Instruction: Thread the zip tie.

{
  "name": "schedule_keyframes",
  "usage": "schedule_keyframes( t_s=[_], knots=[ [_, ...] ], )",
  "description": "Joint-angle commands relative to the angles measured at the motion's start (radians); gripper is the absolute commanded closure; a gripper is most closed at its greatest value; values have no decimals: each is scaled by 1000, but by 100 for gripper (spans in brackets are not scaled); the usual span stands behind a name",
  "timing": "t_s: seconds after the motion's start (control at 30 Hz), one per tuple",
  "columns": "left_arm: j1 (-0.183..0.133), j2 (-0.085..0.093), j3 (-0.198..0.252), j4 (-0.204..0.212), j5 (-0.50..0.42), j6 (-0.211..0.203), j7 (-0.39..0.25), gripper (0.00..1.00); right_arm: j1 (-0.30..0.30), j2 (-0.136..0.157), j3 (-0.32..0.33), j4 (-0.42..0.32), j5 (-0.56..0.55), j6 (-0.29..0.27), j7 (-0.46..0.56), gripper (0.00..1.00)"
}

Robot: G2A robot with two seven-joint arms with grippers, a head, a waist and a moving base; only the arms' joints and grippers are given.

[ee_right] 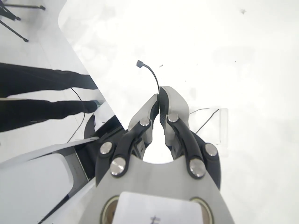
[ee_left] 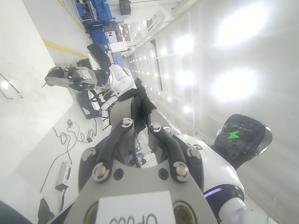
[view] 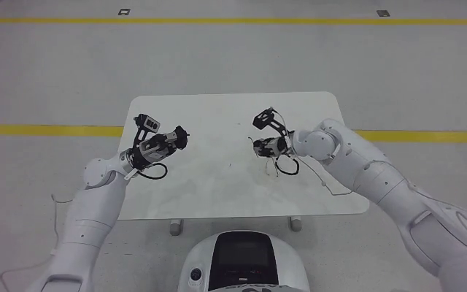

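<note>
– Grey floor (view: 73, 66), two yellow lines (view: 219, 20) across it. On it stands one white counter (view: 219, 190) with rounded corners. That is my first entry.
– Logged. Next item?
– Item: my right hand (ee_right: 159, 96), over the counter's right half as I see it from above. It is clamped on a black zip tie (ee_right: 154, 74). Its fingers (ee_right: 177, 101) are pressed together, and the strap is pinched between the pads.
– Which end is free?
– Head end. It juts past the fingertips in a curve, with the square head (ee_right: 140, 64) at the tip, held in the air above the counter.
– And the other side?
– Item: my left hand (view: 181, 136), over the counter's left half, well apart from the right hand and pointing toward it. Its fingers are drawn together. Whether anything is pinched between them I cannot tell.
– Loose stock on the counter?
– One clear plastic piece (ee_right: 222, 127), lying flat near the right hand, with thin dark strands (ee_right: 205, 117) across it. I cannot tell what those are.
</note>
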Motion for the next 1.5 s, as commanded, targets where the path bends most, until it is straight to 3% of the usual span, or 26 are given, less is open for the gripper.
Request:
schedule_keyframes(
  t_s=[0.0, 0.17, 0.37, 0.47, 0.73, 0.97, 1.1, 1.2, 1.47],
  knots=[
    [11, -2, 1, -15, 13, 0, 34, 100, -33, 11, 46, -20, 58, -11, -68, 100],
    [25, -14, 7, -22, 61, 0, 85, 100, -147, 41, 145, -151, 134, -11, -219, 100],
    [18, -40, 25, -1, 52, 0, 119, 100, -248, 52, 196, -280, 167, -11, -307, 100],
    [5, -51, 13, -19, 51, 0, 122, 100, -250, 51, 196, -282, 160, -11, -307, 100],
    [6, -52, 14, -19, 53, 1, 128, 100, -252, 50, 197, -285, 161, -10, -312, 100],
    [59, -59, 56, -86, 139, 0, 212, 100, -327, 33, 211, -390, 85, 62, -490, 100],
    [75, -68, 58, -106, 180, 0, 249, 100, -360, 19, 204, -426, 51, 106, -549, 100],
    [90, -78, 55, -124, 167, 0, 253, 100, -370, 9, 195, -436, 27, 136, -557, 100],
    [90, -78, 55, -124, 167, 0, 253, 100, -370, 9, 195, -436, 27, 136, -557, 100]
  ],
)
